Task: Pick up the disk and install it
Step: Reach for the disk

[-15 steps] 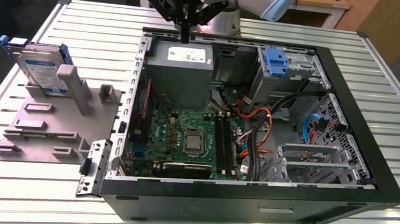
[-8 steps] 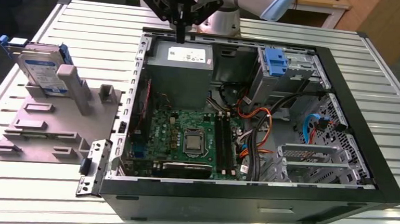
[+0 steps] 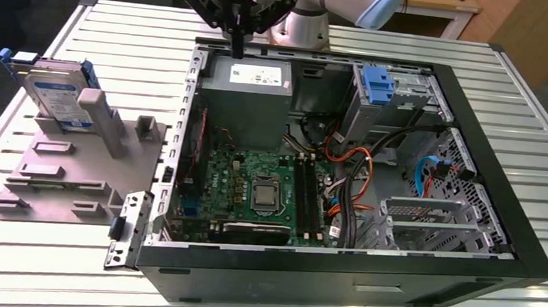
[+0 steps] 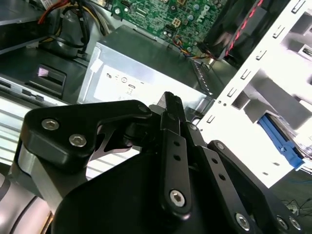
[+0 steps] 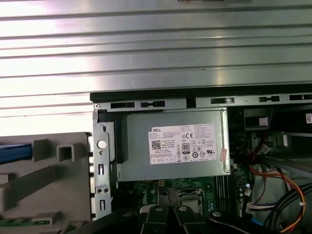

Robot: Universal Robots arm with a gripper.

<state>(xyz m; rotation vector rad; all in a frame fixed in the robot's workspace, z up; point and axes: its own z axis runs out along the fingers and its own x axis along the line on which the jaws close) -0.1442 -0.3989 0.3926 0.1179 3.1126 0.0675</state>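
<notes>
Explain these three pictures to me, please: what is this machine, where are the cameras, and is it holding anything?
It is one robot arm with a gripper at its end. The exterior view comes from a camera standing off the arm. Both wrist views come from cameras riding on the arm. On the slatted metal table lies an open computer case. The gripper hangs above the case, near the grey metal box inside it. Its fingers are together and hold nothing. The disk stands upright in a grey holder at the exterior view's left, untouched.
</notes>
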